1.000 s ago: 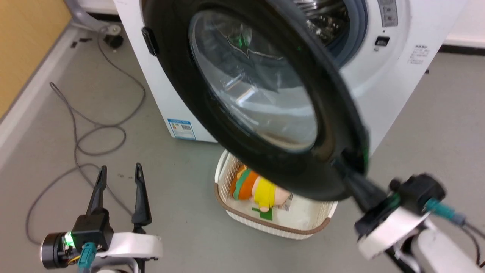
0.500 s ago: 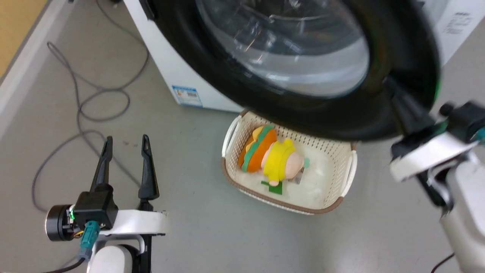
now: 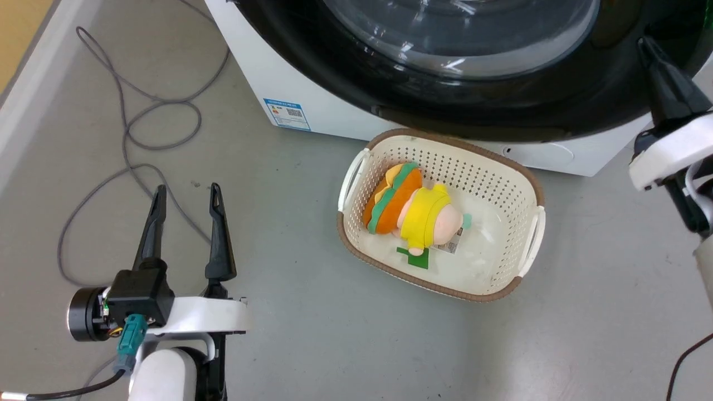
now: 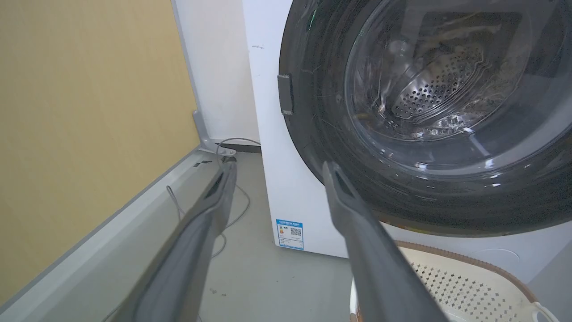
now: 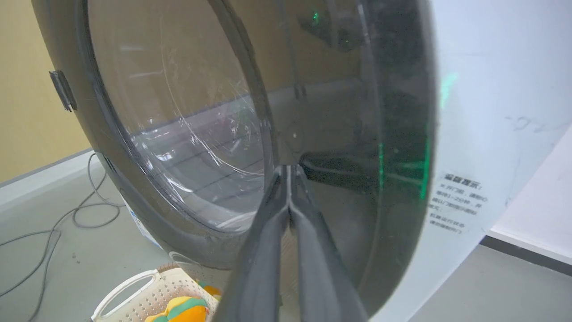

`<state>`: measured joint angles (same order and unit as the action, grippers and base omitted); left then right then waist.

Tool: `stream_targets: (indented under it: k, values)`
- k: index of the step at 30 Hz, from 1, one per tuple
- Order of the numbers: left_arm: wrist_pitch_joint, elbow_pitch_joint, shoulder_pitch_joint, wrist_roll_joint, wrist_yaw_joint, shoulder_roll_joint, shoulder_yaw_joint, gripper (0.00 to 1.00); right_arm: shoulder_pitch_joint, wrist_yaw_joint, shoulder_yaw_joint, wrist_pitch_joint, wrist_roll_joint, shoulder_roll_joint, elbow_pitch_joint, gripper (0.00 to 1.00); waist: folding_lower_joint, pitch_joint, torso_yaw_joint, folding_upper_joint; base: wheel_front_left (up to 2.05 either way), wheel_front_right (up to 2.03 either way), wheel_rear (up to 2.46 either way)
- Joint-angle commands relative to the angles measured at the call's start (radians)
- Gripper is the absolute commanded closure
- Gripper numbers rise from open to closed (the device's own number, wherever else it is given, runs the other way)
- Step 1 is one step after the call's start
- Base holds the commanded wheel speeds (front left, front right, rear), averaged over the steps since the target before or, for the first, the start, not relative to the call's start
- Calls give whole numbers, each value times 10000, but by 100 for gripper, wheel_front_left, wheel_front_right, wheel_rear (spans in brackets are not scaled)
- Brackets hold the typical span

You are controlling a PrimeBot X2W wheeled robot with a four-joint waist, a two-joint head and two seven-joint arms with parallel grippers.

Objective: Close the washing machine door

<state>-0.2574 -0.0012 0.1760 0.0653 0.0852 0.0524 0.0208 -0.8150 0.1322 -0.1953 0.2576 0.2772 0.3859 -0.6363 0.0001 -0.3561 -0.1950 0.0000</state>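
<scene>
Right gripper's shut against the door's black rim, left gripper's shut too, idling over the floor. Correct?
No: the left gripper is open, fingers apart, in the head view. The right gripper is shut at the washing machine door rim.

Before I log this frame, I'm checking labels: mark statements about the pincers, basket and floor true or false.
1. The right pincer is shut, tips at the black rim of the door. True.
2. The left pincer grips the door. False: it is open, empty, apart from it.
3. The basket is empty. False: a plush toy lies in it.
4. A grey cable lies on the floor beside the machine. True.
</scene>
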Motion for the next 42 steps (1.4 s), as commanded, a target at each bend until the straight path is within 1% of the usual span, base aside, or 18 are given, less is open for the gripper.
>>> stream_targets:
  k: [1, 5, 11, 15, 17, 20, 22, 23, 28, 33, 37, 42]
  values:
    - [-43, -50, 189, 65, 41, -16, 20, 0, -318, -15, 82, 40, -55, 104, -265, 100, -1, -41, -27, 0, 0, 0, 0]
    - [-43, -71, 231, 110, 62, -19, 29, 0, -819, -15, 281, 40, -215, 115, -900, 100, -1, -132, -48, 0, 0, 0, 0]
    - [-43, -87, 287, 111, 101, -20, 35, 0, -1299, -15, 697, 41, -473, 62, -1502, 100, -1, -174, -75, 0, 0, 0, 0]
    - [-43, -36, 245, 32, 94, -21, -40, 0, -1231, -15, 861, 41, -663, -163, -1586, 100, -1, -22, -3, 0, 0, 0, 0]
    - [-43, 30, 188, -15, 87, -21, -70, 0, -1070, -15, 971, 41, -703, -277, -1365, 100, -1, 129, 57, 0, 0, 0, 0]
    - [-43, 165, 97, -71, 79, -21, -81, 0, -597, -15, 1285, 41, -670, -404, -497, 100, -1, 435, 167, 0, 0, 0, 0]
    - [-43, 234, -5, -125, 78, -21, -140, 0, -162, -15, 1521, 41, -738, -508, 361, 100, -1, 676, 307, 0, 0, 0, 0]
    - [-43, 234, -5, -125, 78, -21, -140, 0, -162, -15, 1521, 41, -738, -508, 361, 100, -1, 676, 307, 0, 0, 0, 0]
    - [-44, 400, -269, -250, 31, -21, -247, 0, 1091, -15, 2032, 41, -1199, -899, 2937, 100, -1, 1292, 662, 0, 0, 0, 0]
    - [-44, 539, -517, -366, -33, -6, -291, 0, 2472, -15, 2222, 41, -1758, -1422, 4881, 100, -1, 1831, 1014, 0, 0, 0, 0]
    - [-44, 641, -713, -417, -54, 0, -312, 0, 3558, -15, 2178, 41, -1890, -1877, 5885, 100, -1, 2191, 1232, 0, 0, 0, 0]
    - [-44, 698, -1041, -466, -9, 0, -334, 0, 4968, -15, 2229, 41, -2060, -2400, 6270, 100, -1, 2616, 1474, 0, 0, 0, 0]
